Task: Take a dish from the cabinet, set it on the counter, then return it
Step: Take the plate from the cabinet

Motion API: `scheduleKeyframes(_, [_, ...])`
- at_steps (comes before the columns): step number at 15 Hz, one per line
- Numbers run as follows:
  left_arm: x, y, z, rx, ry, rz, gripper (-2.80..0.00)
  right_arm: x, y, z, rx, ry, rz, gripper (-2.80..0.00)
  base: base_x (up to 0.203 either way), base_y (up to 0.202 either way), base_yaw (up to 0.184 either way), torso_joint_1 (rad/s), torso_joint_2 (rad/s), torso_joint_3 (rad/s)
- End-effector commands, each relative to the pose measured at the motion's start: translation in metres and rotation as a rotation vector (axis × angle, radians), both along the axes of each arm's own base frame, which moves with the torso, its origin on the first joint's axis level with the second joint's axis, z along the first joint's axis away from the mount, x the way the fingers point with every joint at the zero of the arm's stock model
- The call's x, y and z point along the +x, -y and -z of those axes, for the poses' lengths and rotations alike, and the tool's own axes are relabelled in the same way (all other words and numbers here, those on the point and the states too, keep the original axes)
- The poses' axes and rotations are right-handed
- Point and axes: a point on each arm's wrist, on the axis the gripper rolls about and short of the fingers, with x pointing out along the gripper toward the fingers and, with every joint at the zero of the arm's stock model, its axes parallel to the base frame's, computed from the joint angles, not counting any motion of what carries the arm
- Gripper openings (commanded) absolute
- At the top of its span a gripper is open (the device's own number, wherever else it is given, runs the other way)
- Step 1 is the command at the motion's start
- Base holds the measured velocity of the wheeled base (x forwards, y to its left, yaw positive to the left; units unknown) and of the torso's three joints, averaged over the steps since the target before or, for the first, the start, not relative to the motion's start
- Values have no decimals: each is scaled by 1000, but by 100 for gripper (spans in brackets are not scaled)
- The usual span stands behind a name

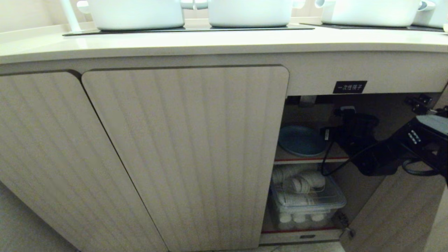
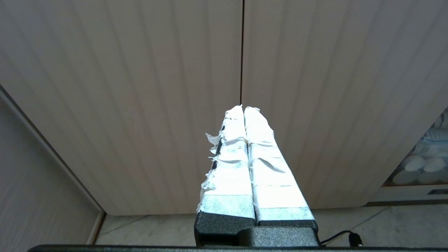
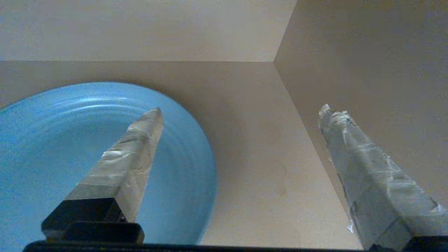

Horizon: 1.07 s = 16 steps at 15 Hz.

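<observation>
Dish (image 1: pixel 301 141) partly hidden behind cabinet door (image 1: pixel 185 154).

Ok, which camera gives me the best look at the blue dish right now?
The right wrist view: the dish fills much of it, lying flat on the shelf beneath the open right gripper. The head view shows it small and dim inside the cabinet. The left wrist view misses it.

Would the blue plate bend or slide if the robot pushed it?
Probably not bend: the blue plate looks like hard glazed pottery with a raised rim, so it is likely stiff but breakable. It lies flat on the smooth shelf, so a push would likely slide it. It seems too low to tip.
</observation>
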Motion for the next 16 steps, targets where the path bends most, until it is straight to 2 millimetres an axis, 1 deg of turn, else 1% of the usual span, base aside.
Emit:
scheduleKeyframes(1, [0, 0, 0, 0, 0, 0, -280, 0, -1, -1, -1, 7, 0, 0, 0, 0, 0, 0, 0, 0])
scheduleKeyframes(7, [0, 0, 0, 0, 0, 0, -280, 1, -1, 4, -1, -5, -3, 0, 0, 0, 0, 0, 0, 0])
scheduleKeyframes(16, [0, 0, 0, 0, 0, 0, -280, 3, -3, 2, 6, -22, -12, 0, 0, 0, 0, 0, 0, 0])
